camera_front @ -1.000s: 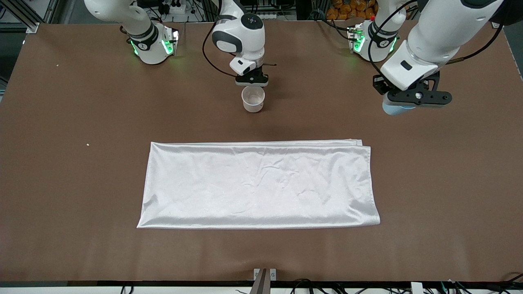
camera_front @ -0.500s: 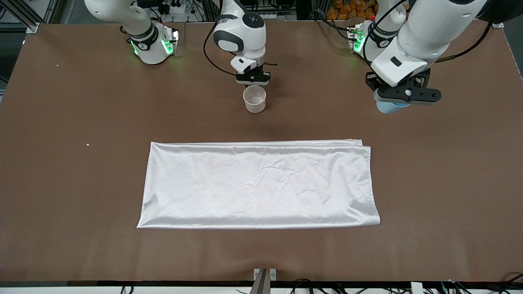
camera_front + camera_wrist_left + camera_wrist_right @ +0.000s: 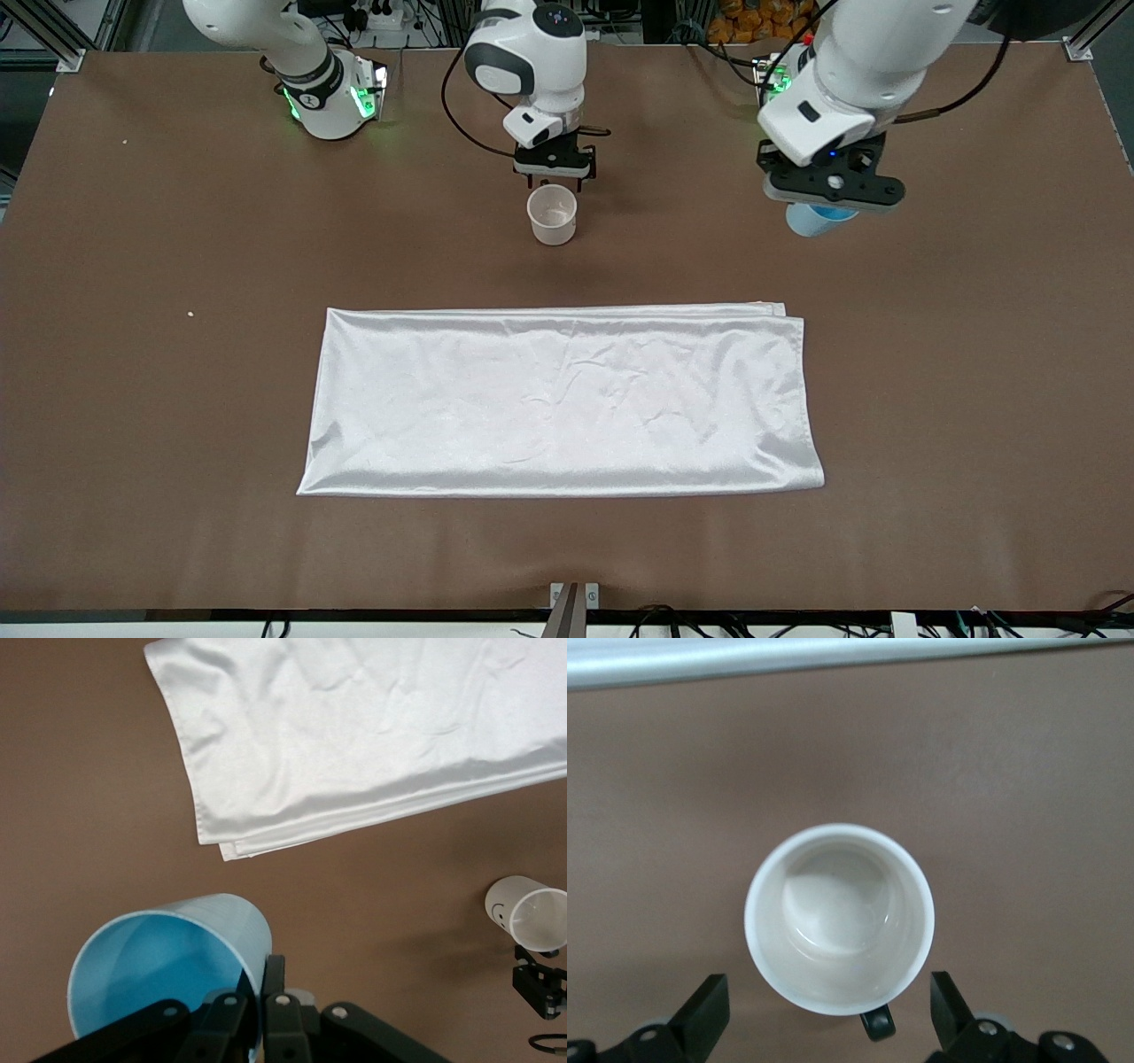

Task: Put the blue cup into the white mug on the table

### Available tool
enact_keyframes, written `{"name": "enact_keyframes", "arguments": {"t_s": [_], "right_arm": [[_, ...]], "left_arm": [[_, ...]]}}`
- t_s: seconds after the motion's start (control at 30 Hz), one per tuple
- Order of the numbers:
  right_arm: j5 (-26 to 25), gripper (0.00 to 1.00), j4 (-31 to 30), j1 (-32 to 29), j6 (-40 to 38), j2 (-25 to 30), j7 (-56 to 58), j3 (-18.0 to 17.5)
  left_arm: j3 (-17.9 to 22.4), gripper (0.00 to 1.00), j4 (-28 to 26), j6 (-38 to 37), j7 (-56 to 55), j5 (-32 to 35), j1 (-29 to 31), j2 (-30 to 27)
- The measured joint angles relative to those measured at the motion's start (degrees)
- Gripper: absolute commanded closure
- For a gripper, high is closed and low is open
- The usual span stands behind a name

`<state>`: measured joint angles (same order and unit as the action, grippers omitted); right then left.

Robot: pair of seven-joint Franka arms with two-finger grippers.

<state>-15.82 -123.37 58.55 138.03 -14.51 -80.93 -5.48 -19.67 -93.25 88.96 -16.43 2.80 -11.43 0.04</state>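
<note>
Blue cup (image 3: 813, 220) held aloft, its rim pinched between the closed fingers (image 3: 275, 985) of the left gripper (image 3: 828, 188), over bare tabletop (image 3: 974, 354) toward the left arm's end from the white mug (image 3: 552, 214). White mug upright on the tabletop. Right gripper (image 3: 555, 170) just above the mug's handle (image 3: 877, 1024), fingers (image 3: 709, 1005) spread wide, holding nothing. White cloth (image 3: 558, 399) lies nearer the front camera than the mug.

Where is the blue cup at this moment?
The blue cup is held in the left gripper, up over the bare table toward the left arm's end, apart from the white mug.
</note>
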Motion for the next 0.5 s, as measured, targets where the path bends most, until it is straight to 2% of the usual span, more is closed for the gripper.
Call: {"name": "enact_keyframes", "arguments": {"t_s": [0.27, 0.5], "right_arm": [[-0.01, 0.00, 0.40, -5.08, -0.67, 0.99, 5.87, 0.24], [0.00, 0.00, 0.41, -16.84, -0.67, 0.89, 20.04, 0.70]], "left_arm": [[-6.19, 1.00, -0.05, 0.00, -4.25, -0.03, -0.26, 0.13], [-12.15, 1.00, -0.16, 0.14, -10.13, -0.04, -0.46, 1.25]]}}
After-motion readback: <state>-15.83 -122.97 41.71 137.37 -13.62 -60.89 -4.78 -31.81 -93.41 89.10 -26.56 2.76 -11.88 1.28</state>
